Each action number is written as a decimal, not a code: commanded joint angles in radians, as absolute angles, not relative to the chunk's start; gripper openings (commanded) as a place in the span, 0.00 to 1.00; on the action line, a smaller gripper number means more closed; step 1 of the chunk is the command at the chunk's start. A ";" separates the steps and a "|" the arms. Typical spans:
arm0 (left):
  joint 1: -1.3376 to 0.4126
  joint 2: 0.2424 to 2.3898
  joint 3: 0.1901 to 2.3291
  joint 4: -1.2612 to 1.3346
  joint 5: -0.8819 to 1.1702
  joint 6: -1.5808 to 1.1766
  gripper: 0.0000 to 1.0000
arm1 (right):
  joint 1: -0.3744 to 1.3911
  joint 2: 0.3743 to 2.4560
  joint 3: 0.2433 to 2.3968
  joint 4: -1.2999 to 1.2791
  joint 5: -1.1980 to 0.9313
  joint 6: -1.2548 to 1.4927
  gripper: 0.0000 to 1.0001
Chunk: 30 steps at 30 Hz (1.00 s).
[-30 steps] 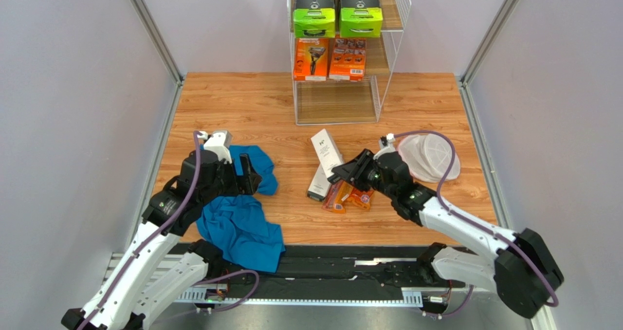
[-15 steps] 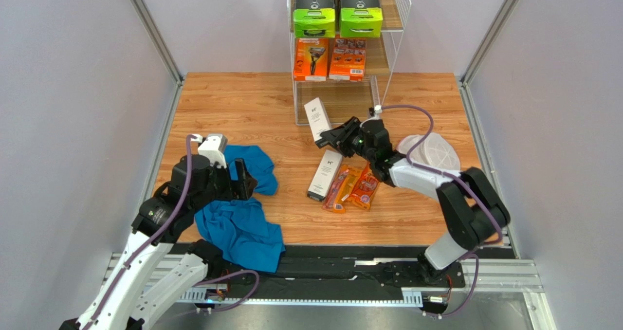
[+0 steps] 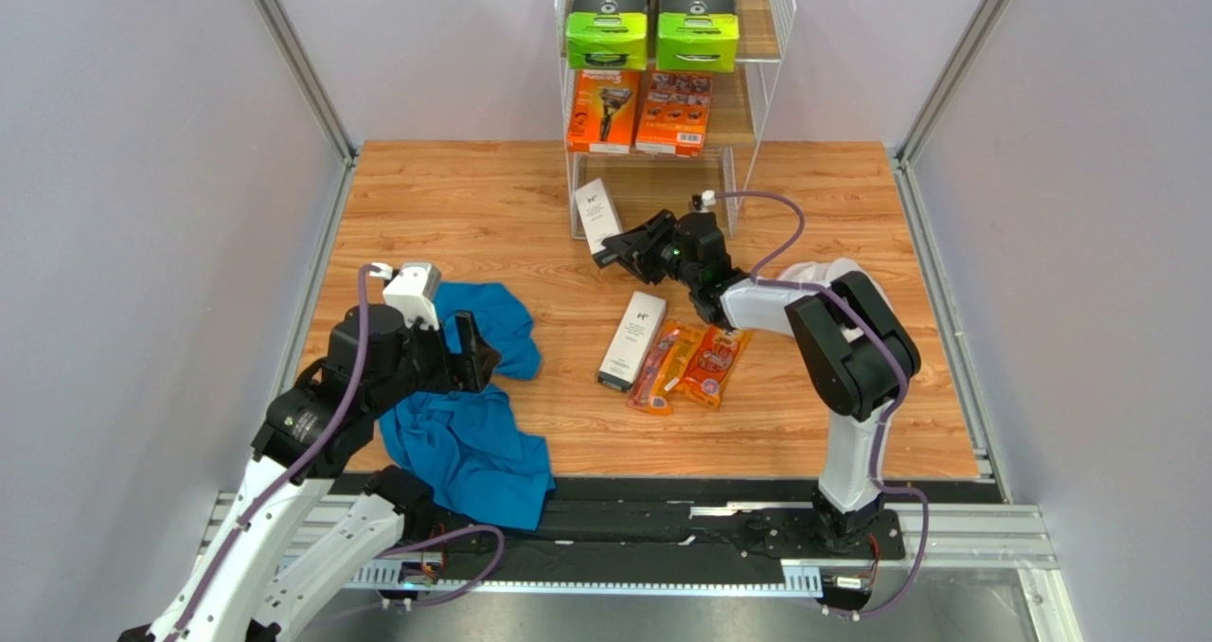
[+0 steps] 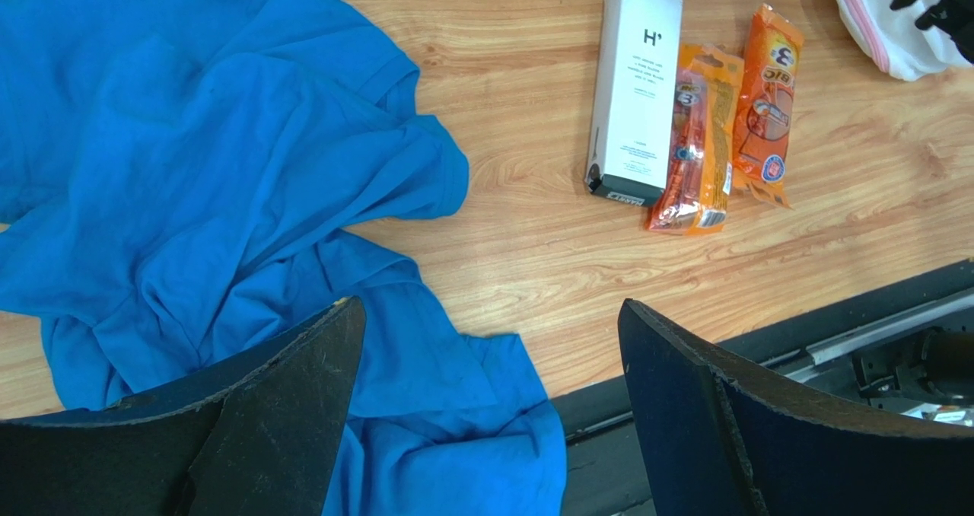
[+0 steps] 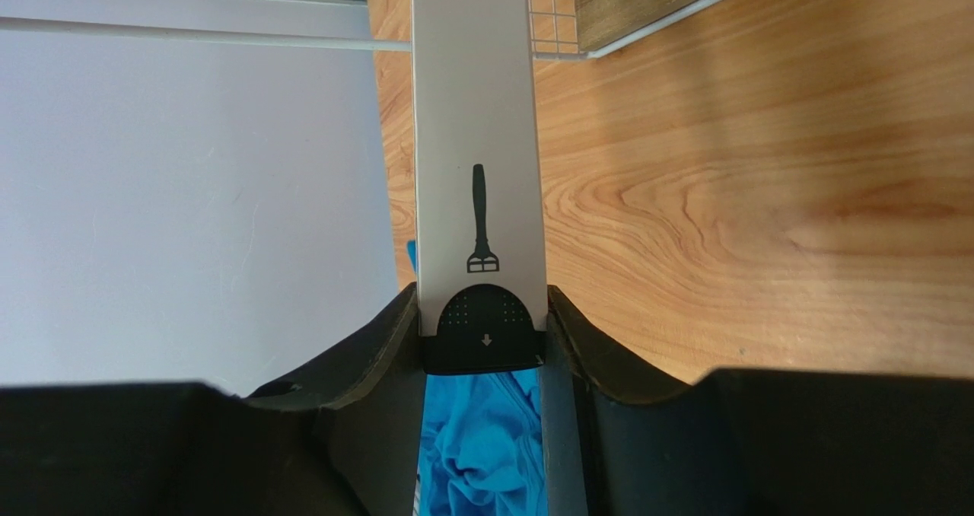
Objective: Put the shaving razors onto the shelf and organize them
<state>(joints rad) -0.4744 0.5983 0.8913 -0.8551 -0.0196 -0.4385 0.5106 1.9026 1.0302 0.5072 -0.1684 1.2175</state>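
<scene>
My right gripper is shut on a slim white razor box, held by its black end just in front of the shelf's bottom tier; in the right wrist view the box runs up from between my fingers. The shelf holds two black boxes with lime-green ends on top and two orange boxes on the middle tier. A second white box and two orange blister packs lie on the table, also in the left wrist view. My left gripper is open over a blue cloth.
The blue cloth lies at the near left of the wooden table. A white pink-rimmed mesh item shows at the left wrist view's top right corner. Grey walls enclose the table on three sides.
My right arm has carried the white box from the table's middle back to the front of the shelf's bottom tier. The left arm shifted only slightly.
</scene>
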 commanded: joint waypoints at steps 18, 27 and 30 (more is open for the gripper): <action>-0.471 0.595 0.893 -0.827 0.017 -0.411 0.90 | 0.476 1.983 1.098 0.663 -0.097 1.312 0.00; -0.471 0.592 0.891 -0.825 0.018 -0.413 0.90 | 0.367 1.941 1.062 0.657 -0.169 1.281 0.00; -0.471 0.592 0.891 -0.827 0.017 -0.413 0.90 | 0.330 1.940 1.074 0.634 -0.189 1.264 0.00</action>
